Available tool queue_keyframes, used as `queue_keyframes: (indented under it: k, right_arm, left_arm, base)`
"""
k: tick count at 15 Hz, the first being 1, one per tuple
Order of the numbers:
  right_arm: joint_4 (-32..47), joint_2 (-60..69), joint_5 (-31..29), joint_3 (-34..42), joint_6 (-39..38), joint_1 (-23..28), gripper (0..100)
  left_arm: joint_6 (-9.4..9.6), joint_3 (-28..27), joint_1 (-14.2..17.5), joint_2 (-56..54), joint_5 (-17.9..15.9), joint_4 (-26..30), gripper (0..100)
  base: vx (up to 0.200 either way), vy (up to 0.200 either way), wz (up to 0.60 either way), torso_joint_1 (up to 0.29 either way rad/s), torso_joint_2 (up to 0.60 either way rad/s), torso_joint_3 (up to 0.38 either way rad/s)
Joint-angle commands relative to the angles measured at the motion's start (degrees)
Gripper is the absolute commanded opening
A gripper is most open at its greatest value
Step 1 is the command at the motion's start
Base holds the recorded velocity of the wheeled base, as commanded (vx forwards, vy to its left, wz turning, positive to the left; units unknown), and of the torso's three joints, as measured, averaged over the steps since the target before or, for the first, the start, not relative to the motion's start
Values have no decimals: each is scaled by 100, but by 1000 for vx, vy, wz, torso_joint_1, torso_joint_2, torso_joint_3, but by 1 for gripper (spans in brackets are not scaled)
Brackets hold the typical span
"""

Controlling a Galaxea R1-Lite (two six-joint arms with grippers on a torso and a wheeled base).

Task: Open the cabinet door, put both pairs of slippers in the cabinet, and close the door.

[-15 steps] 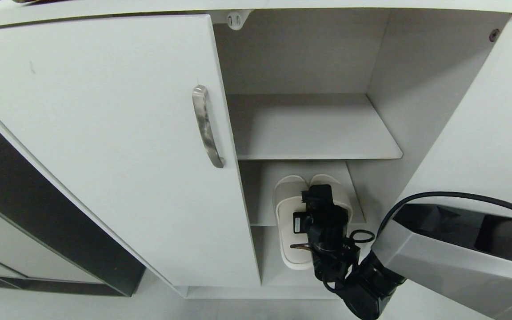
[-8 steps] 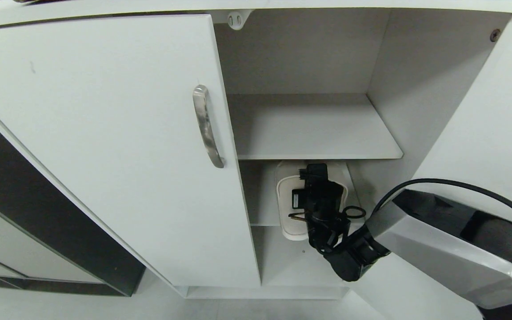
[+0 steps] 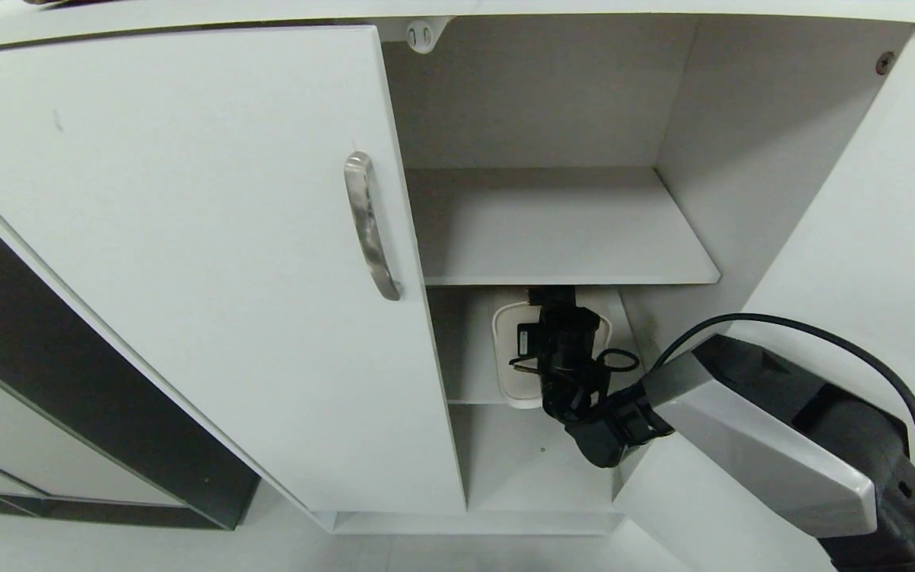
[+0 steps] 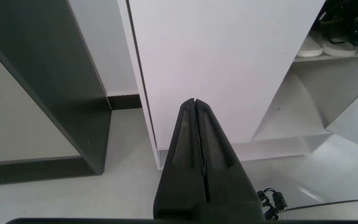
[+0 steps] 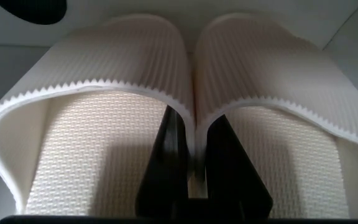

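Head view: the right gripper (image 3: 551, 310), its fingers pinching the white slippers (image 3: 507, 373), now sits farther back on the lower shelf (image 3: 467, 349); release likely follows. The left gripper (image 4: 194, 109) has its fingers pressed together.

The left gripper (image 4: 194, 112) is hanging low over the pale floor (image 4: 123, 180), its black fingers (image 4: 182, 149) pressing flat together with nothing between them. It is pointing at a white cabinet door (image 4: 229, 56). A dark panel (image 4: 48, 74) is standing beside that door. On the door's other side, pale slippers (image 4: 329, 45) are sitting on a shelf (image 4: 353, 56), at its front edge.
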State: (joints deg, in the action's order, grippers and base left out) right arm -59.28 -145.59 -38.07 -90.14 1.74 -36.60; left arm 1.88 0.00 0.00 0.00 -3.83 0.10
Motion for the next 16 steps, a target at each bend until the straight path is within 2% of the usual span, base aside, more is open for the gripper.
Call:
queue_keyframes:
  k: [1,3,4,8,13,15,16]
  right_arm:
    - [-4,-92,-7,-83,1,12,0]
    - [-4,-92,-7,-74,1,12,0]
    - [-13,-92,-16,-83,1,12,100]
    - [-83,40,-60,260,-7,-32,100]
    - [-945,769,-60,1719,37,-339,100]
    - [-1736,1340,-78,2932,309,-761,100]
    - [-1973,1490,-78,3257,379,-876,100]
  left_arm:
    - [-3,0,0,9,5,-1,0]
    - [-3,0,0,9,5,-1,0]
    - [6,0,0,9,5,-1,0]
    - [-3,0,0,9,5,-1,0]
    - [-3,0,0,9,-4,-1,0]
    - [-3,0,0,9,-4,-1,0]
    - [-3,0,0,9,-4,-1,0]
  base:
    - [0,0,0,0,0,0]
    - [0,0,0,0,0,0]
    - [0,0,0,0,0,0]
    - [0,0,0,0,0,0]
    - [0,0,0,0,0,0]
    - [0,0,0,0,0,0]
    - [0,0,0,0,0,0]
